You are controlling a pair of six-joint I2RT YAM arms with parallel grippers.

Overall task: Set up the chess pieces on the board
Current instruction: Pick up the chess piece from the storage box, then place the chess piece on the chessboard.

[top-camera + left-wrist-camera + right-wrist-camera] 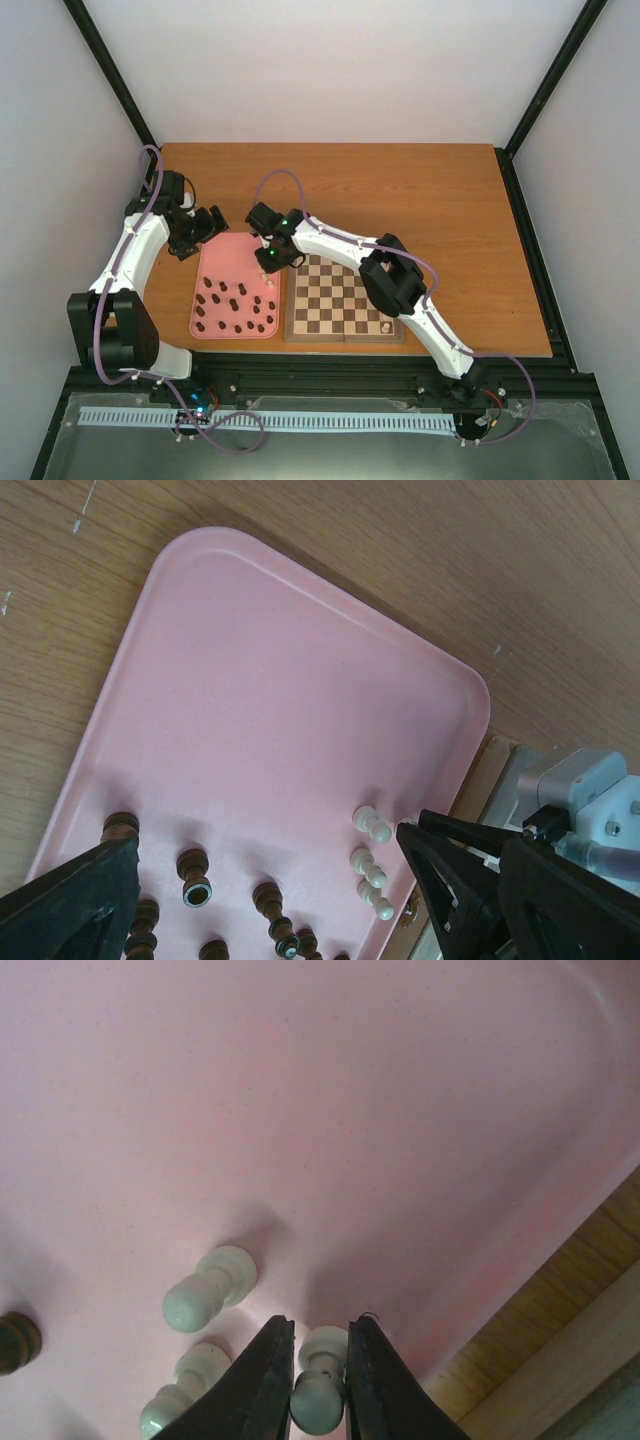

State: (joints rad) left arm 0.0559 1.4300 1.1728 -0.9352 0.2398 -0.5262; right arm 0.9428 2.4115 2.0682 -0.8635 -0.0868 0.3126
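Two tools hang over the pink tray on the table. The left tool is above the tray's far left corner, and its fingers are spread wide apart. Many dark pieces sit on the near part of the tray. The right tool is down by the tray's right edge. It pinches a white piece between its two fingers. Two more white pieces are just beside it. The board lies just right of the tray. A lone white piece stands on the board's near right corner.
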